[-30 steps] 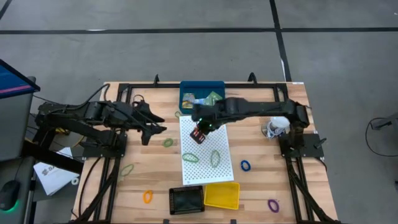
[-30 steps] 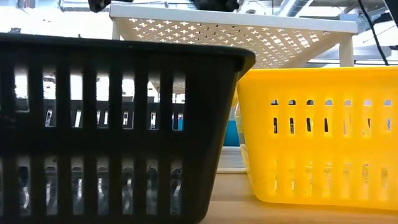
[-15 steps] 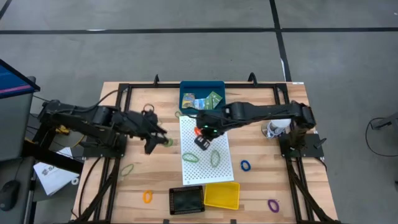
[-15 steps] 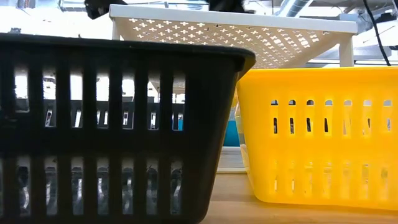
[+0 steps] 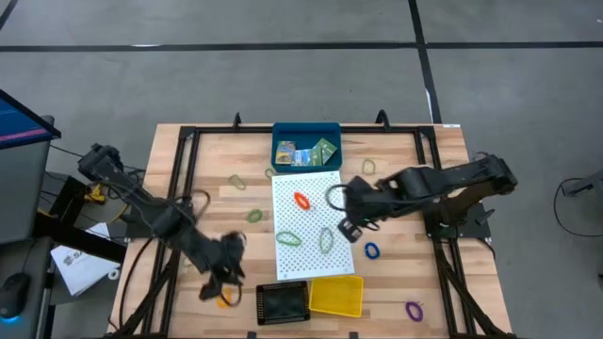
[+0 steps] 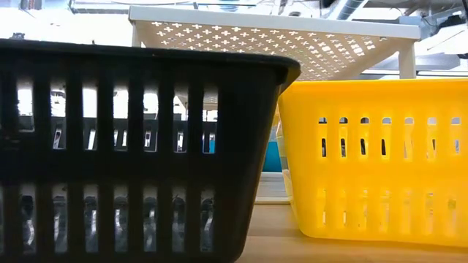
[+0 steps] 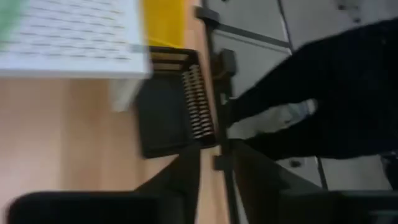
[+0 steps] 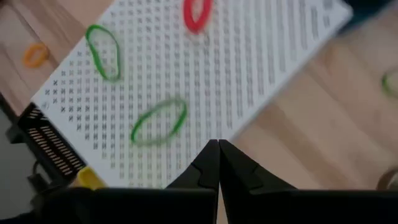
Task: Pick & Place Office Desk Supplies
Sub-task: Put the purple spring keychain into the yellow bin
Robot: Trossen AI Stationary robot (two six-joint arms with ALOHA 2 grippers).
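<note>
Rubber bands lie scattered: a red one (image 5: 301,200) and two green ones (image 5: 288,238) (image 5: 326,239) on the white perforated board (image 5: 311,221), a blue one (image 5: 372,251), a purple one (image 5: 414,309) and an orange one (image 5: 223,298) on the wood. Printed packets (image 5: 306,151) lie in the teal tray. My left gripper (image 5: 215,282) hangs open near the table's front edge, high above the table near the orange band and left of the black basket (image 7: 168,115). My right gripper (image 5: 350,226) is shut and empty at the board's right edge (image 8: 217,155).
The black basket (image 5: 283,303) and the yellow basket (image 5: 336,294) stand side by side at the front edge. They fill the low view, with the white board (image 6: 270,36) raised behind them. More green bands (image 5: 254,216) (image 5: 193,256) lie on the wood left of the board.
My left gripper has swung from the table's left middle toward the near edge and sunk, ending beside the black basket. My right gripper has gone from over the board's middle toward the table's right, to the board's right edge. The red band now shows uncovered on the board.
</note>
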